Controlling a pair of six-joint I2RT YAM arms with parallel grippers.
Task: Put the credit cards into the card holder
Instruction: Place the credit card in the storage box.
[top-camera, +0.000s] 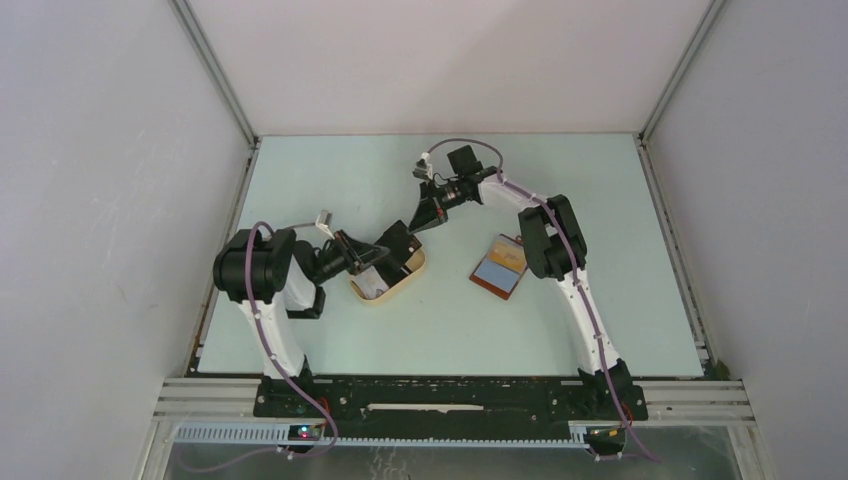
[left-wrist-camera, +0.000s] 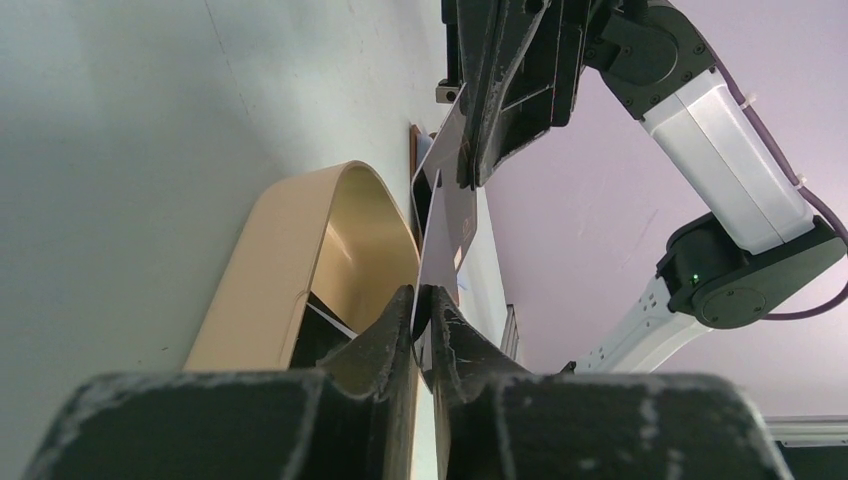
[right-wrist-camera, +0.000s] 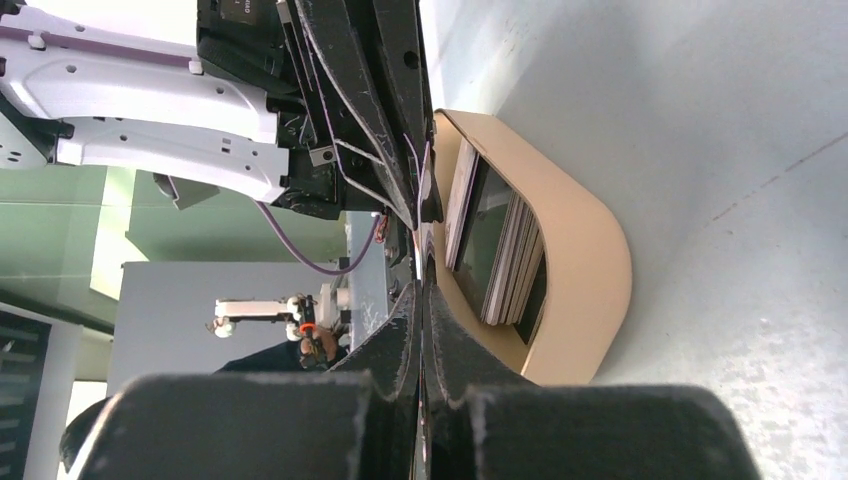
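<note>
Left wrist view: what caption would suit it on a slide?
One card each in the left gripper and right gripper, by the beige tray.

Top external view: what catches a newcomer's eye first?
Both grippers meet above the beige tray: the right gripper pinches a black card, and the left gripper holds another card. More cards stand in the tray; the card holder lies beside the right arm.

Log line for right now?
right gripper: shut on card | left gripper: shut on another card | by tray | card holder: on table
</note>
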